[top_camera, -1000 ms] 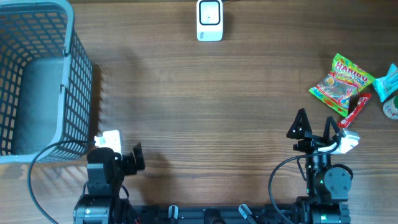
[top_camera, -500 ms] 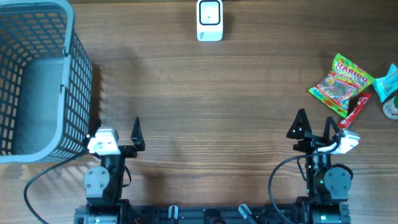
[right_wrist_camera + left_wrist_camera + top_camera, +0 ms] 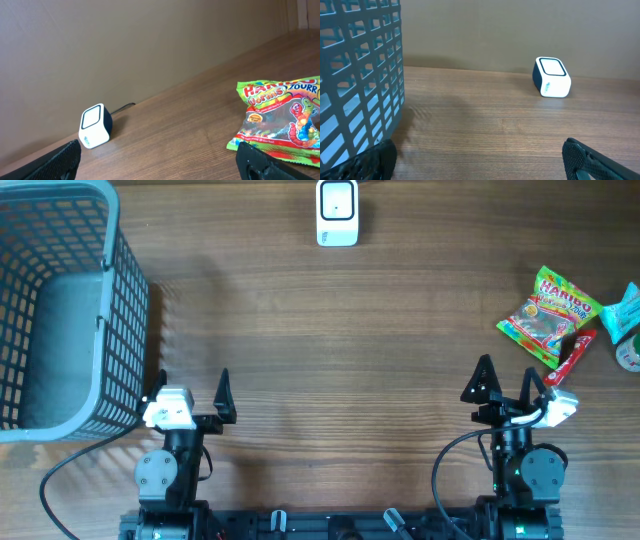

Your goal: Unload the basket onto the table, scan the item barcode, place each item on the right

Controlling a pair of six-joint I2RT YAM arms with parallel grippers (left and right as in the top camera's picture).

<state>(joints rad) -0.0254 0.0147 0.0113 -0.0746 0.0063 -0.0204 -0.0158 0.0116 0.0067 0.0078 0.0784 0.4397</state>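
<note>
The scanner [image 3: 337, 212], a small white and dark blue box, stands at the table's far edge in the middle; it also shows as the scanner [image 3: 552, 77] and the scanner [image 3: 95, 126] in the wrist views. A green Haribo bag [image 3: 548, 315] lies flat at the right, with a red stick pack [image 3: 572, 355] touching its near edge. The bag [image 3: 280, 120] fills the right of the right wrist view. My left gripper [image 3: 191, 392] and right gripper [image 3: 509, 385] hover near the front edge, both open and empty. In the wrist views the left gripper [image 3: 480, 162] and right gripper [image 3: 157, 162] show only bare wood between their fingers.
A grey plastic basket [image 3: 128, 330] stands at the far left, its wall [image 3: 360, 75] close beside my left gripper. A teal packet [image 3: 624, 310] and a round white item [image 3: 630, 358] lie at the right edge.
The left gripper has tilted up from a downward slant to point forwards, its fingers now spread toward the far side. The right arm and the items have not moved.
</note>
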